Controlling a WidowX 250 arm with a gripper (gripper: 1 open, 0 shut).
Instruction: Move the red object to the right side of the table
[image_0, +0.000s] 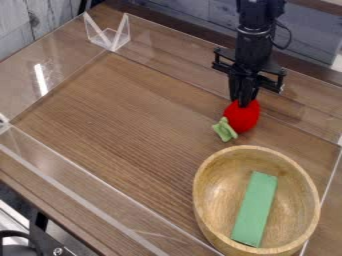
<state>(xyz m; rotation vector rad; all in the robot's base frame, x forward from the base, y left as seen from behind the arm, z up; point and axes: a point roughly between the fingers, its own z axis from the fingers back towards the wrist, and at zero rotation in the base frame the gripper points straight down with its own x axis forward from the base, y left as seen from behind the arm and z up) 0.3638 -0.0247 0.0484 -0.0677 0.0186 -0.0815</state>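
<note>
The camera view is crossed from left to right as follows: a bare stretch of the table (120, 110) is seen at the left, bounded by clear acrylic walls (54, 60); right of centre, the red object (241, 116) is found held above the wood with its green leafy end pointing down-left. The gripper (246, 98) holds it from above, its jaws closed tight against the red body. A wooden bowl (214, 200) holding a flat green block (254, 208) lies nearer the front. The grasp and lift are judged made and the carry under way; the rest of the carry and the release are judged left to do.
</note>
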